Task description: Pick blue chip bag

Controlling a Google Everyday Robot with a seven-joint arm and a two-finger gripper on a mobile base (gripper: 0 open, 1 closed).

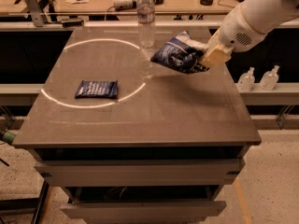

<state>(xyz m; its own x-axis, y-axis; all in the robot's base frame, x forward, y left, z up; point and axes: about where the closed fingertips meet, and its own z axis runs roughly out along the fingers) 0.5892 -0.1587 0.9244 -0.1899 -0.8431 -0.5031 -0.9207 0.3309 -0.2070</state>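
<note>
The blue chip bag (178,54) is a crumpled dark blue foil bag with white patches. It hangs in the air above the right rear part of the table (140,120), clear of the surface. My gripper (205,58) comes in from the upper right on a white arm and is shut on the bag's right end. Its tan fingers (214,56) clamp the foil.
A small flat dark blue packet (96,89) lies on the left of the table inside a bright ring of light. A clear water bottle (146,18) stands upright at the rear, just left of the bag. Two small bottles (258,78) stand on a ledge right of the table.
</note>
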